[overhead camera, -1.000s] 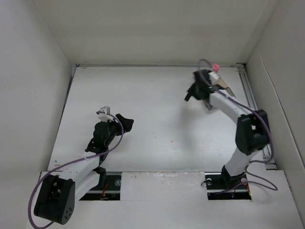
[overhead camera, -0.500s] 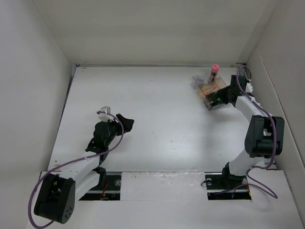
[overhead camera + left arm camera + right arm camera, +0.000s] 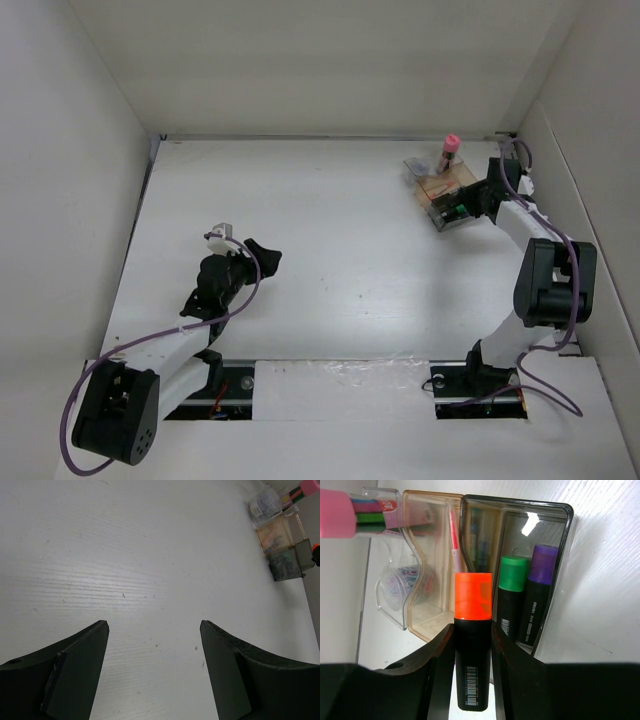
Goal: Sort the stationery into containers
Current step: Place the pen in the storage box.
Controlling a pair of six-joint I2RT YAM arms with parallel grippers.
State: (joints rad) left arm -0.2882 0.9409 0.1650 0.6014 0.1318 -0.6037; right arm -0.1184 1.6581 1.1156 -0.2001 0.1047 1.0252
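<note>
My right gripper (image 3: 472,630) is shut on a black highlighter with an orange cap (image 3: 473,630), its cap pointing at the clear brownish box (image 3: 427,625). In the box's dark-tinted compartment stand a green-capped highlighter (image 3: 510,595) and a purple-capped highlighter (image 3: 536,592). A thin pink pen (image 3: 453,540) stands in the tan compartment. In the top view the box (image 3: 447,190) is at the far right, with my right gripper (image 3: 478,200) just to its right. My left gripper (image 3: 154,667) is open and empty over bare table, far from the box (image 3: 282,542).
A clear cup of coloured pens with a pink top (image 3: 350,512) stands beside the box, also in the top view (image 3: 449,150). A small clear compartment holds paper clips (image 3: 400,580). The enclosure's white right wall (image 3: 580,170) is close behind my right arm.
My right gripper swung from above and left of the box to its right side a second ago, uncovering the box. Since half a second ago it barely moved. The left arm stayed still.
</note>
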